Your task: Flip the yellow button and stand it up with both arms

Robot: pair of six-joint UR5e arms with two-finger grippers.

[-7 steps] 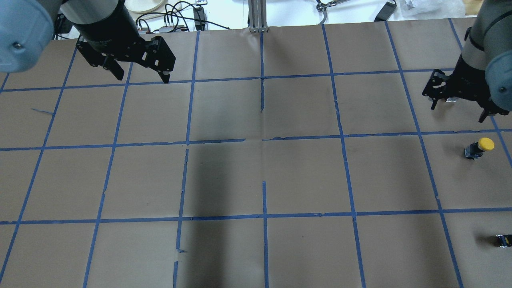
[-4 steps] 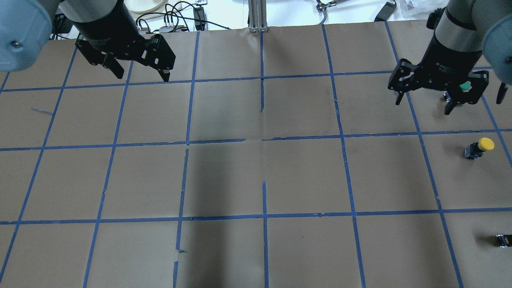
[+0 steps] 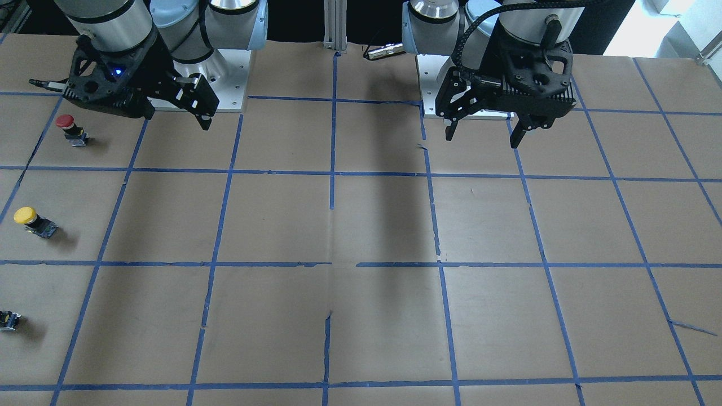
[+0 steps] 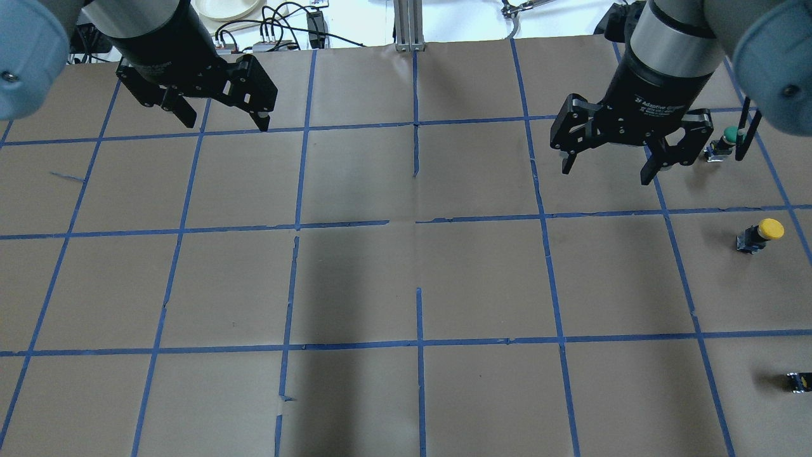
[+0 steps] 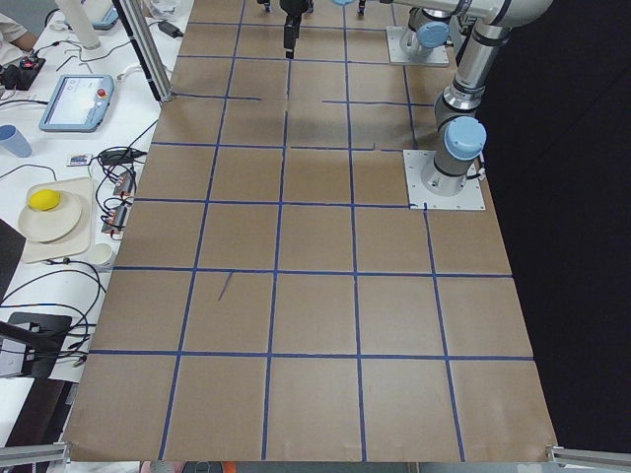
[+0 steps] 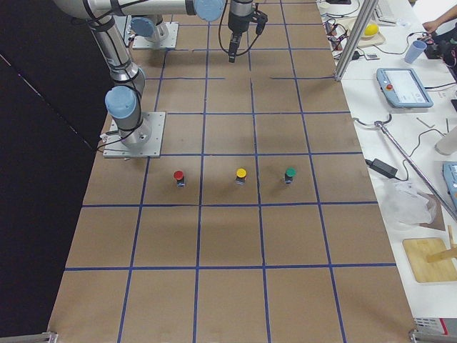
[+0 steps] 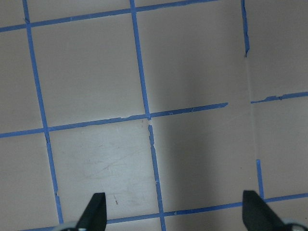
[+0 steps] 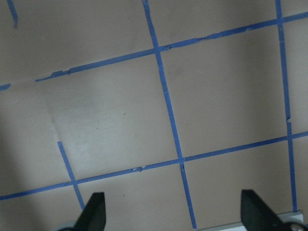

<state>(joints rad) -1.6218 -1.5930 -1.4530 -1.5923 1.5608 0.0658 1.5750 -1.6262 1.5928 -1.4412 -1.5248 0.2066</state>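
The yellow button (image 4: pixel 761 235) sits on the brown paper near the table's right edge. It also shows at the left of the front view (image 3: pixel 34 221) and in the right exterior view (image 6: pixel 241 176), where it seems to stand with its yellow cap up. My right gripper (image 4: pixel 606 172) is open and empty. It hovers about one grid square left of and beyond the button; its wrist view shows only bare paper between the fingertips (image 8: pixel 174 214). My left gripper (image 4: pixel 226 124) is open and empty at the far left (image 3: pixel 481 139).
A green-capped button (image 4: pixel 729 136) stands just right of my right gripper. A red-capped button (image 3: pixel 70 128) stands near the right arm's base. Only the red-capped button's base shows at the right edge of the top view. Blue tape lines grid the paper.
My right gripper has swung from the table's right edge leftward, uncovering the green-capped button. The left gripper and the yellow button have stayed put.
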